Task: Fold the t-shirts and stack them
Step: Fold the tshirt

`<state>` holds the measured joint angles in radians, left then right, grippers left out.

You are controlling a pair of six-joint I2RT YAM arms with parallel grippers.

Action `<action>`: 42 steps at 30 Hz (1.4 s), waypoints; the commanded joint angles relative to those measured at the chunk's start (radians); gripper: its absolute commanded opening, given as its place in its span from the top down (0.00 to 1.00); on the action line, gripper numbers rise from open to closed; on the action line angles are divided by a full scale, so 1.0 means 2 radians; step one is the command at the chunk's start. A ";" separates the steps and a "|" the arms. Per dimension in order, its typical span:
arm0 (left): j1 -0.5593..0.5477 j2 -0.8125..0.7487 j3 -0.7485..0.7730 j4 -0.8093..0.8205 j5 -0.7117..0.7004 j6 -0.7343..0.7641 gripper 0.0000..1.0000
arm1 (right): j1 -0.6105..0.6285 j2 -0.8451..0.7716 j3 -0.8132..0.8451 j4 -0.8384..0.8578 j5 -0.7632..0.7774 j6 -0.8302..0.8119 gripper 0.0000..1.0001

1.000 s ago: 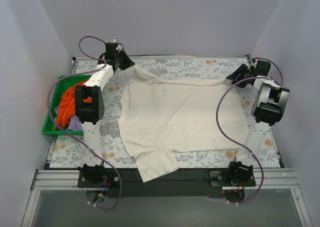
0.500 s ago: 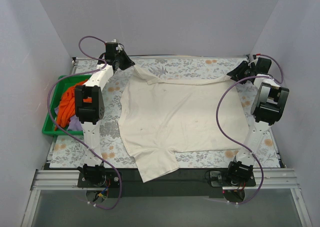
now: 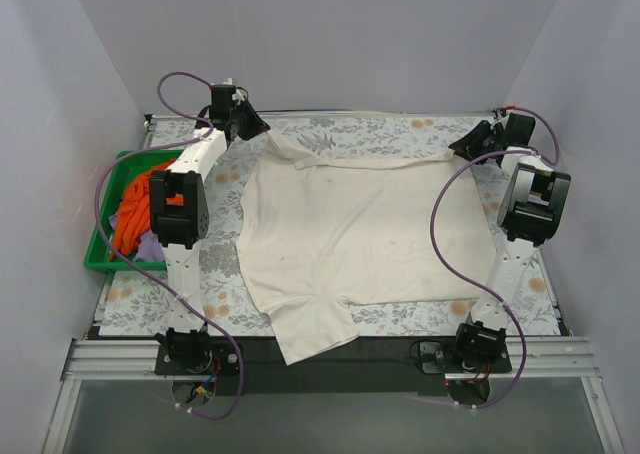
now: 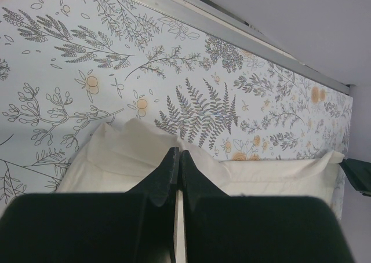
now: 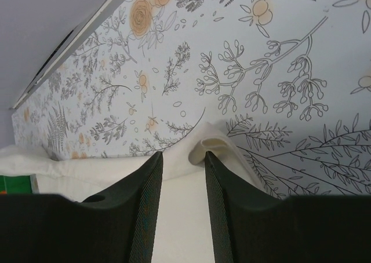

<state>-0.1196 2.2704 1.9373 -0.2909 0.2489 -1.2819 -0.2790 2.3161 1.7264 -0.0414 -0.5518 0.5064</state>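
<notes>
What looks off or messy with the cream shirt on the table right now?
The cream t-shirt isn't fully on the table: its near-left corner droops over the front edge, and faint creases mark its middle. The far edge is bunched where the left tool pinches it.

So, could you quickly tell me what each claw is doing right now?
Left claw: shut on the cream shirt.
Right claw: open around the shirt's far corner.
</notes>
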 commanded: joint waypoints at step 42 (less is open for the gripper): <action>0.013 -0.022 -0.008 0.005 0.014 0.001 1.00 | 0.011 -0.028 -0.026 0.048 0.087 0.057 0.82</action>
<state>-0.1001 2.2704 1.9202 -0.2867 0.2703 -1.2816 -0.2584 2.3077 1.6722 0.0265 -0.3870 0.6201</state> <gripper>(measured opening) 0.018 0.203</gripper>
